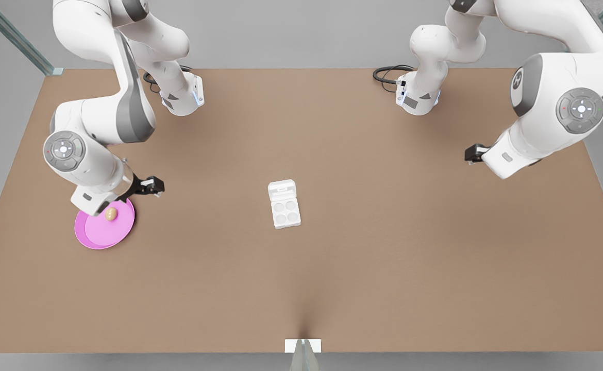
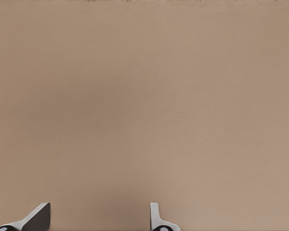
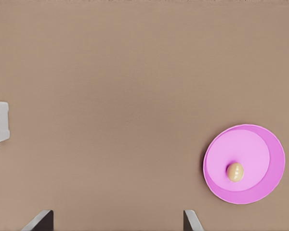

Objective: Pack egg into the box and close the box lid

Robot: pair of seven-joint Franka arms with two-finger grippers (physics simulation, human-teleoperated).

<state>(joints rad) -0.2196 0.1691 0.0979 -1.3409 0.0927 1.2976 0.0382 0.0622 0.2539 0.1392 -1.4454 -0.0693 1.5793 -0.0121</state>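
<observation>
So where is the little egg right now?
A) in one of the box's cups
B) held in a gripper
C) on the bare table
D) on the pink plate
D: the egg sits on the pink plate, and the four cups of the box are empty.

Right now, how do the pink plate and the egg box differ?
1. The pink plate is round and shallow. The box is white and squarish, with four cup hollows.
2. The plate holds the egg. The box's hollows are empty and its lid lies open.
3. The plate sits near the right hand, at the front view's left. The box sits mid-table, away from both arms.

Both rest flat on the brown table.
</observation>
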